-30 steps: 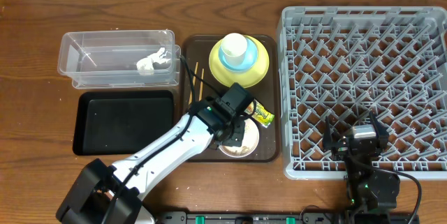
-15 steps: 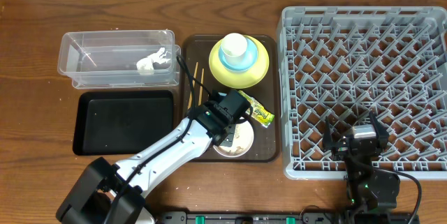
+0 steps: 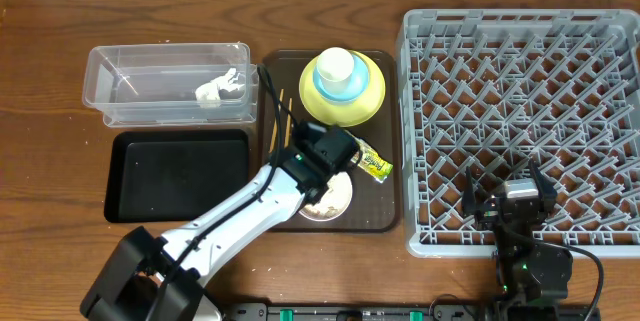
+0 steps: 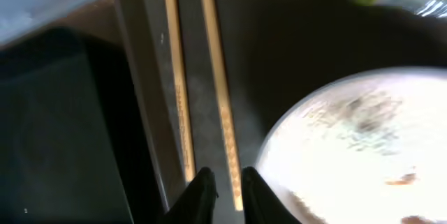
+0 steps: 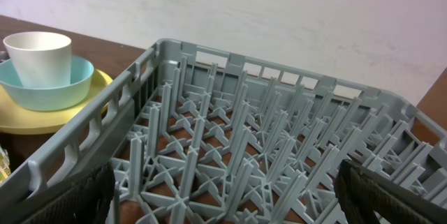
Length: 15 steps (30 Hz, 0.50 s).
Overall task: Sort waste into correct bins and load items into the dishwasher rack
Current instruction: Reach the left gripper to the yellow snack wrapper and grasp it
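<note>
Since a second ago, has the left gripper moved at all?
Yes. The left gripper has shifted left across the brown tray, toward the chopsticks lying along its left side.

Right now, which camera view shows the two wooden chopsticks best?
The left wrist view: both chopsticks lie close up, side by side, at full width. Overhead shows them only as thin lines, partly under the left arm. The right wrist view does not show them.
</note>
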Each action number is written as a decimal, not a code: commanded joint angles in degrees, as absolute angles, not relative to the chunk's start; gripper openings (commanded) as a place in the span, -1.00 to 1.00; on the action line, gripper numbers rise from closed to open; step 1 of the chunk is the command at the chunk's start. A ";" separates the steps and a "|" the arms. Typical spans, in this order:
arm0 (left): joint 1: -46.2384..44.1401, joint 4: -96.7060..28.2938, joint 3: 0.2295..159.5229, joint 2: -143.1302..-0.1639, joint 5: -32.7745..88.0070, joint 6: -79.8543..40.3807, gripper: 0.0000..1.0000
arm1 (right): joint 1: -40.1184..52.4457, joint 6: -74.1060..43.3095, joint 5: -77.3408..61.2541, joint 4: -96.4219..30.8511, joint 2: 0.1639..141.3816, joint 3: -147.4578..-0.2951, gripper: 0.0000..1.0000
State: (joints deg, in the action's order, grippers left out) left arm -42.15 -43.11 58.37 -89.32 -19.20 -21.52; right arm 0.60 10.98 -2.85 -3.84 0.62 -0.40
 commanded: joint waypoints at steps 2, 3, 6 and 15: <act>-42.19 -42.54 66.46 -85.36 -11.27 -23.64 -0.49 | 0.56 10.79 -3.07 -4.05 0.38 -0.30 0.99; -42.19 -41.25 67.29 -84.73 -8.75 -25.36 -0.47 | 0.56 10.79 -3.07 -4.05 0.38 -0.30 0.99; -42.22 -35.11 67.46 -83.83 -0.43 -28.75 -0.17 | 0.56 10.79 -3.07 -4.05 0.38 -0.30 0.98; -42.74 -25.47 66.54 -90.78 3.03 -39.20 -0.08 | 0.56 10.79 -3.07 -4.05 0.38 -0.30 0.99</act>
